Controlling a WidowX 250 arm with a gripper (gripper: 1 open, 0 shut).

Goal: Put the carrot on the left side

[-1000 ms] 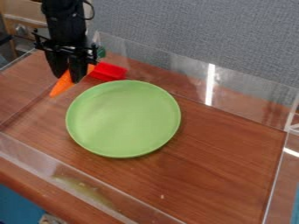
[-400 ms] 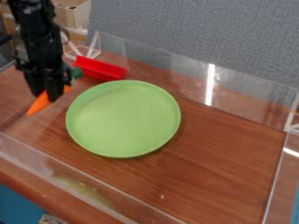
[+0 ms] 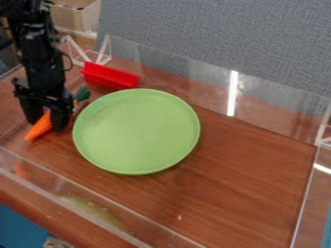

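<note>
With the black gripper (image 3: 43,114) open around the small orange toy carrot (image 3: 42,126) left of the round green plate (image 3: 135,131), lifting carelessly could snag it and roll it back plateward.

The arm (image 3: 35,53) is black throughout, a slim column of stacked blocky segments with dull, matte surfaces. A thin dark cable runs beside its upper part. At its lower end sits the claw (image 3: 45,114), also black, with two short flat fingers (image 3: 31,109). Screws and markings are too small to tell.
</note>
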